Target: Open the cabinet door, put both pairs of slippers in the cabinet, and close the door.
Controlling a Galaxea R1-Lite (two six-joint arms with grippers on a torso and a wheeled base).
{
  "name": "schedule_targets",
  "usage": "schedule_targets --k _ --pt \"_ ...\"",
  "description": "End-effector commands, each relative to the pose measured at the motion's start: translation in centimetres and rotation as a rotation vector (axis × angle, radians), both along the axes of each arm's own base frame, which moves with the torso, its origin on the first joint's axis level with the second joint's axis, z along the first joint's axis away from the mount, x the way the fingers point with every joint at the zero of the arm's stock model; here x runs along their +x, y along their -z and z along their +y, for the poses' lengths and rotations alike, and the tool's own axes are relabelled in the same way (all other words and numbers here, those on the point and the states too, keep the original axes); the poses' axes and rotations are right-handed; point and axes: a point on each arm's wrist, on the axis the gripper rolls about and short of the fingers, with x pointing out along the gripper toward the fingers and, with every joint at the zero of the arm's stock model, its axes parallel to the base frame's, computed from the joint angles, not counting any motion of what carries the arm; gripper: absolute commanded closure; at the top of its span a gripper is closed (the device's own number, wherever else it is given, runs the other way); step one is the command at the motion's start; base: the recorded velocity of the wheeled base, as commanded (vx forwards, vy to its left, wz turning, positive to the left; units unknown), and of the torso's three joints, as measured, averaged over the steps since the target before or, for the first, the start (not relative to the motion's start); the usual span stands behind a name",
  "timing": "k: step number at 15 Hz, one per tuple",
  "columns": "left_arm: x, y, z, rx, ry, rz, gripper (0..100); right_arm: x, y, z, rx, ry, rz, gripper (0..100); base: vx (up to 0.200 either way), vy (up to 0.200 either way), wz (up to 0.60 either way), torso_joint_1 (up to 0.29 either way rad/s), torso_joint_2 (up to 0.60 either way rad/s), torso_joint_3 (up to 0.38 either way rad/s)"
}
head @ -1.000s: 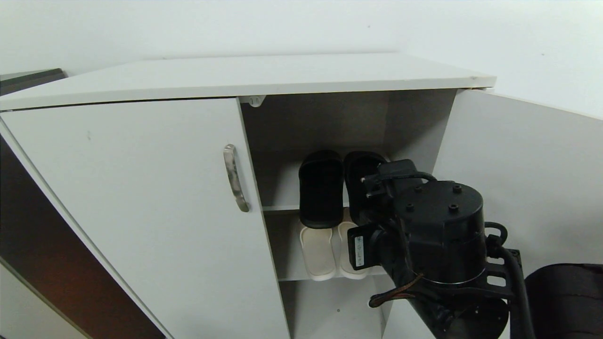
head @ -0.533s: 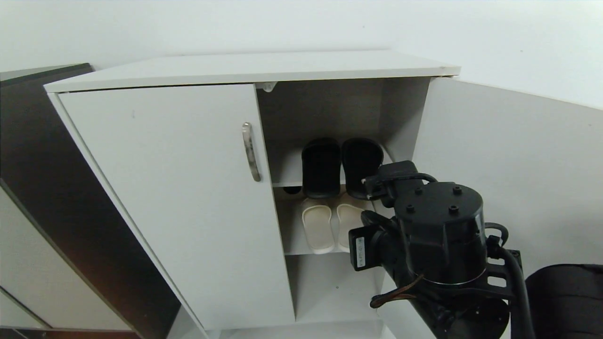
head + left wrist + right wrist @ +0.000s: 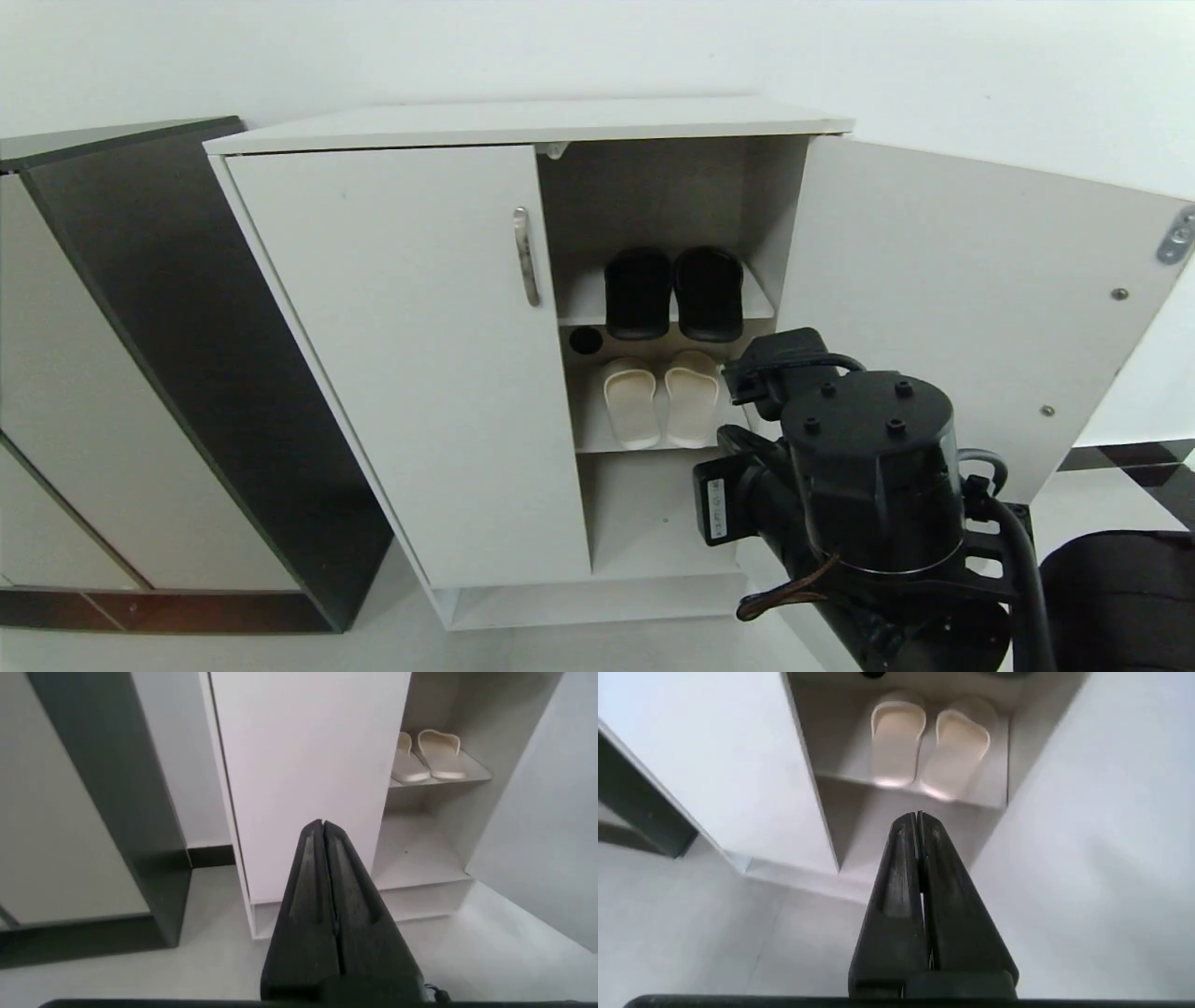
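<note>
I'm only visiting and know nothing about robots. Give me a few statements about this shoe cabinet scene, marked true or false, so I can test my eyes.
1. The black slippers sit on the shelf above the white slippers. True.
2. The right door is closed. False: it stands wide open; the left door is the closed one.
3. The right gripper holds a white slipper. False: it is shut on nothing, outside the cabinet.
4. The left gripper is shut and empty. True.
</note>
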Motion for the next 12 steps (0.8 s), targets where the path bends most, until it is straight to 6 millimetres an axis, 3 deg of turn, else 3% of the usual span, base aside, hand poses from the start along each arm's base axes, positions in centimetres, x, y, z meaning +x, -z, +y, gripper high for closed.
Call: schedule_targets --k 1,8,12 --pt "0.01 -0.01 0.00 0.000 0.001 0.001 100 0.09 0.14 0.00 -0.003 0.003 0.002 100 -0.200 0.000 0.00 0.002 0.00 -0.002" --pt "0.01 -0.01 0.00 0.000 -0.001 0.001 100 0.04 0.43 -0.16 -0.016 -0.004 0.009 100 -0.200 0.000 0.00 0.002 0.00 0.002" --pt "0.01 -0.01 0.00 0.000 -0.001 0.001 100 0.12 0.68 -0.23 -0.019 -0.021 0.019 100 0.000 0.000 0.00 0.000 0.00 0.000"
